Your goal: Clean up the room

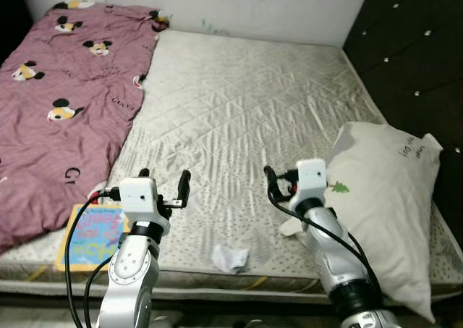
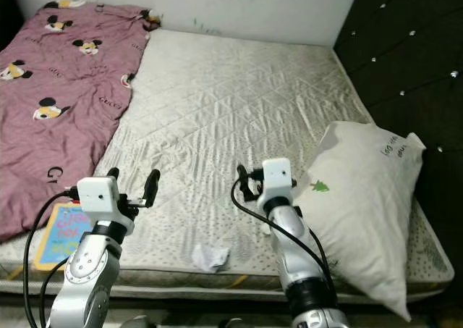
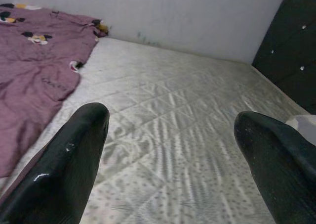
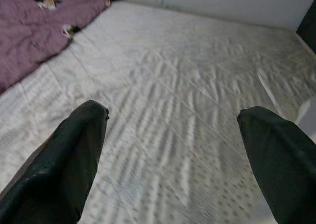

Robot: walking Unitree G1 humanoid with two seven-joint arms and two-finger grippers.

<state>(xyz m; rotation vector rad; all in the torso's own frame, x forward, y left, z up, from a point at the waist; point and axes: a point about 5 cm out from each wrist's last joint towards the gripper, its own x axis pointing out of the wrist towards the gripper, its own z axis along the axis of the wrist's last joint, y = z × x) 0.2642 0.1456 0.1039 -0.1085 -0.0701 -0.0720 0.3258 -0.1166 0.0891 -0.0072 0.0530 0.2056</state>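
Looking down from the left eye, a bed (image 1: 246,103) with a pale quilted mattress lay before the robot. A maroon blanket (image 1: 58,103) printed with cartoon mice covered its left side. A white pillow (image 1: 387,205) lay on the right side, beside a dark tufted headboard (image 1: 412,45). Near the front edge sat a crumpled scrap (image 1: 230,257), perhaps tissue, though it was too small to be sure. A bright book (image 1: 92,235) lay at the front left corner, partly on the blanket. The left hand (image 1: 163,186) hovered above the mattress just right of the book, its fingers spread and holding nothing. The right hand (image 1: 279,180) hovered just left of the pillow; one black finger showed clearly, and the spread could not be judged from there. The scrap lay on the mattress between the two arms, nearer the front edge than either hand.

From the right eye the same scene showed, with the scrap (image 2: 210,255) apart from both hands.

Along the left wrist, two black fingers (image 3: 74,159) stood wide apart, released, over the mattress, with the blanket (image 3: 29,70) and a white wall (image 3: 187,16) beyond.

Along the right wrist, the fingers (image 4: 74,155) were likewise wide apart and empty above the quilted surface.
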